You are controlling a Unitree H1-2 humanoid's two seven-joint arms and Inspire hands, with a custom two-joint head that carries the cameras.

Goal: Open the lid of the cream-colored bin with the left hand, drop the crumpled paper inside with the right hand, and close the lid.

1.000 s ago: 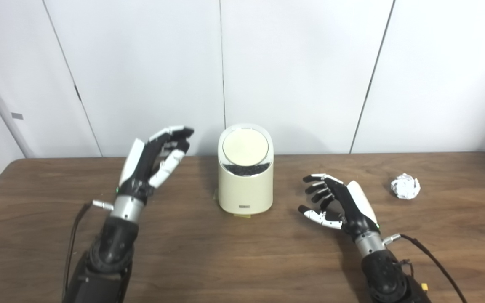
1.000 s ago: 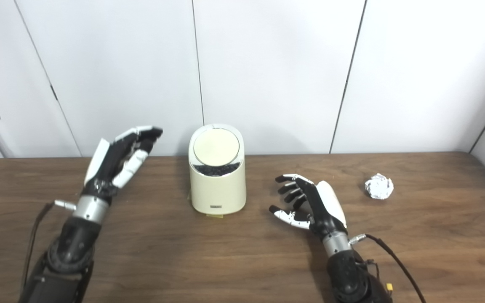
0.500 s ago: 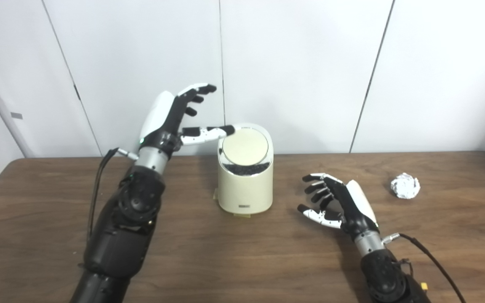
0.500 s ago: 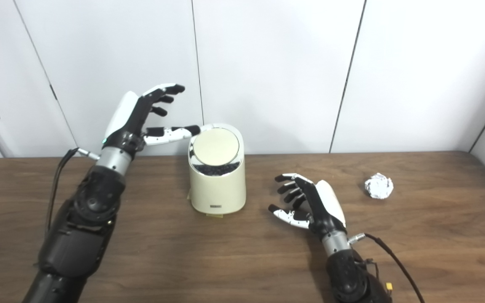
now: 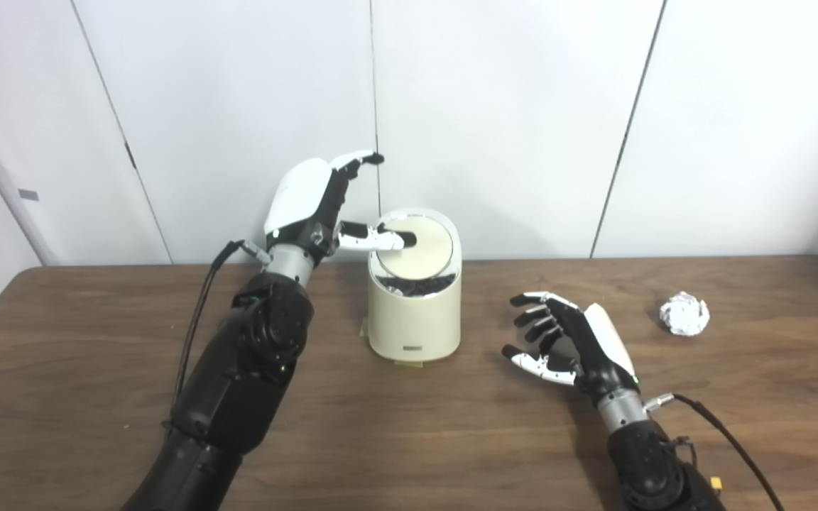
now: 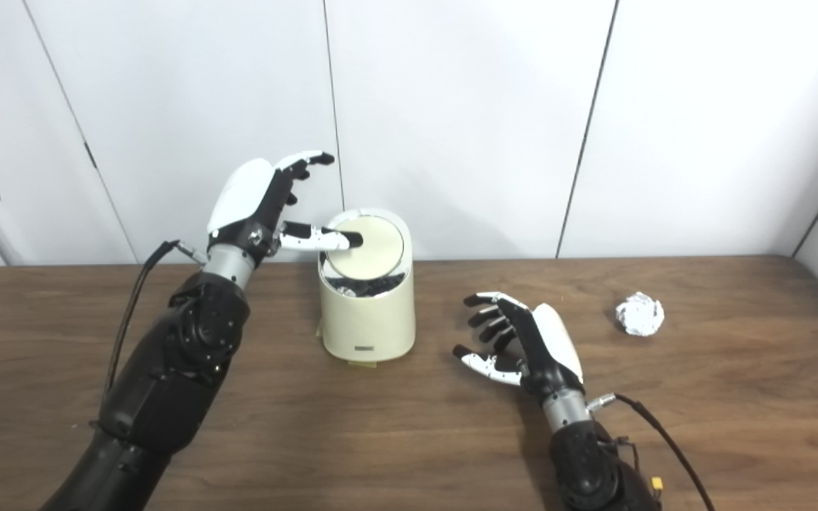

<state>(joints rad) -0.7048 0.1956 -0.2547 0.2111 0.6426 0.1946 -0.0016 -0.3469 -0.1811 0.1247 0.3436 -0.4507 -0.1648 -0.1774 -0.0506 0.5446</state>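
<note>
Left eye view shows the left hand [image 5: 313, 202] raised beside the cream-colored bin [image 5: 415, 298], its arm reaching up from the lower left. The thumb lies across the tilted round lid [image 5: 417, 248], touching its upper left part, while the fingers [image 5: 359, 160] stretch up and apart above it, holding nothing. The bin stands upright at the middle of the wooden worktop [image 5: 96, 397]. The right hand [image 5: 569, 344] hovers low over the worktop to the right of the bin, palm turned toward it, fingers curled loosely and spread, empty. The crumpled paper [image 5: 684, 313] lies on the worktop well to the right, apart from both hands.
</note>
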